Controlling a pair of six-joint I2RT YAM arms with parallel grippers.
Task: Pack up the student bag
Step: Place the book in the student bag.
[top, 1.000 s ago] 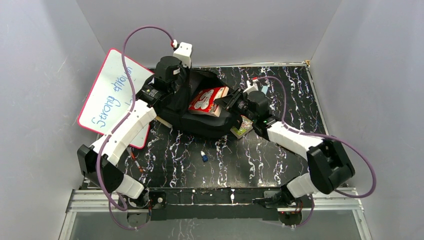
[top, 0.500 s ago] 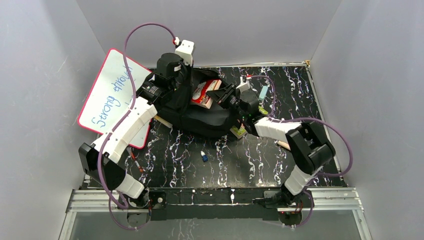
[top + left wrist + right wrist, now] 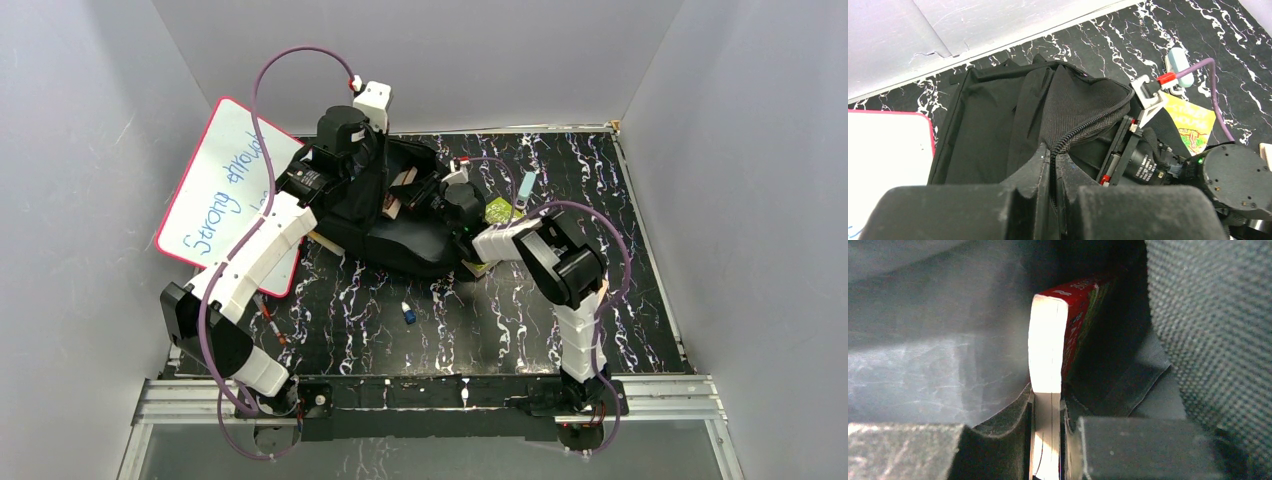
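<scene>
The black student bag (image 3: 400, 235) lies at the back middle of the table, its mouth held open. My left gripper (image 3: 372, 170) is shut on the zipper edge of the bag (image 3: 1083, 130) and lifts the flap. My right gripper (image 3: 425, 195) is shut on a red-covered book (image 3: 1048, 355) and reaches inside the bag's mouth. The book stands on edge, its white page edge facing the right wrist camera, with dark lining on both sides. In the top view only a sliver of the book (image 3: 397, 205) shows at the opening.
A whiteboard with a pink rim (image 3: 225, 190) leans at the left of the bag. A yellow-green booklet (image 3: 498, 210) and a teal eraser-like object (image 3: 525, 184) lie right of the bag. A small blue-capped item (image 3: 408, 313) and a pen (image 3: 272, 328) lie nearer the front.
My right gripper has carried the red book leftward from on top of the bag into its mouth; the book has turned on edge and is mostly hidden. The left gripper kept holding the flap.
</scene>
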